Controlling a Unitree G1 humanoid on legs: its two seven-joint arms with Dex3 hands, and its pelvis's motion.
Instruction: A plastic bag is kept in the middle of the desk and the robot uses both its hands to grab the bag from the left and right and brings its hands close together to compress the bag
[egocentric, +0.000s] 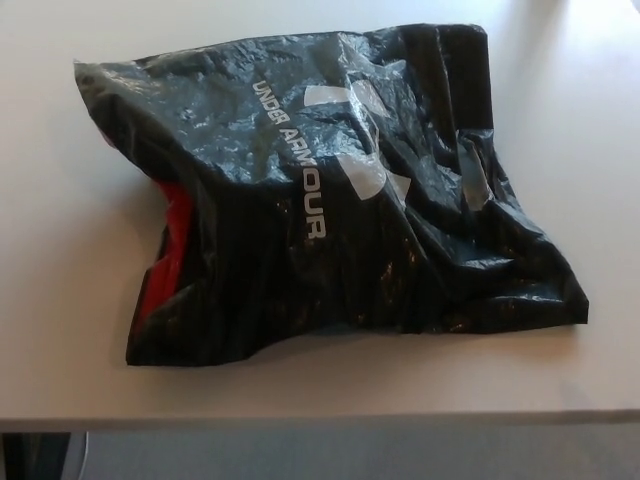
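Neither robot hand in head view — finger state cannot be told. Crumpled black plastic bag (330, 200) lies flat mid white desk (60, 370) — red showing at left opening, untouched.

A pale, off-white bench (560, 150) fills nearly the whole head view, its smooth top brightest at the far right corner where light washes it out, its front edge running straight across the bottom, with grey floor (350, 458) and a dark support (35, 455) showing below.
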